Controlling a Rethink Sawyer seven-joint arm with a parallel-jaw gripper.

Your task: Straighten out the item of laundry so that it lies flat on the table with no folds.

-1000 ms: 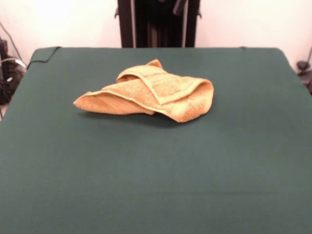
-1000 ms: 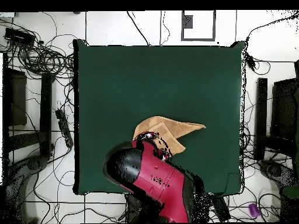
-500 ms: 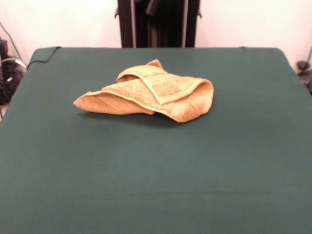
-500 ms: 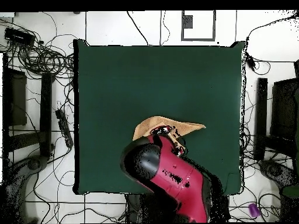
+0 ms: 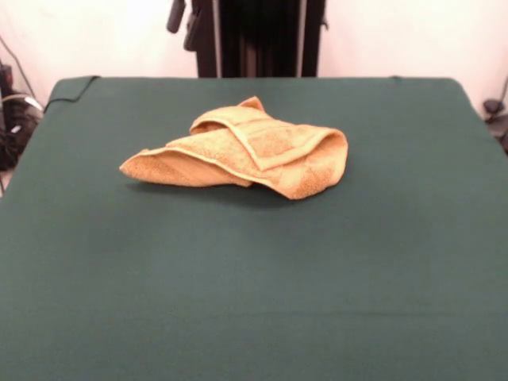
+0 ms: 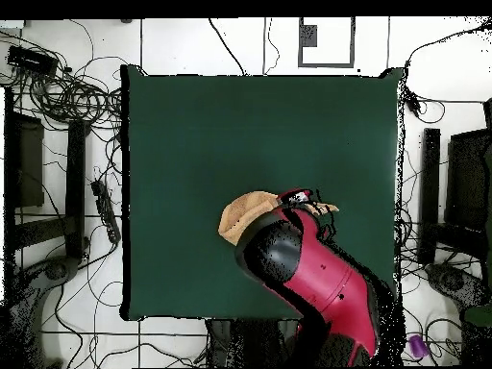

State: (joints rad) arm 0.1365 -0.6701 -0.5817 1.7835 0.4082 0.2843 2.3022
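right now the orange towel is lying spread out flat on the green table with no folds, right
Not quite. The orange towel is on the green table, but it is bunched up, with layers folded over each other, not spread flat. The front view shows this clearly.

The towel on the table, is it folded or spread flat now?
Folded. The towel lies bunched on the table, its layers overlapping, one border band crossing the top.

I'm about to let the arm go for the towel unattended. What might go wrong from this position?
1. The towel is bunched with several layers overlapping; a grab at the top could catch more than one layer and drag the whole bundle instead of opening it.
2. In the overhead view the arm covers most of the towel, so that camera can hardly check the grasp point.
3. The towel's pointed corner lies low on the table; a pinch there could snag the green cloth too.
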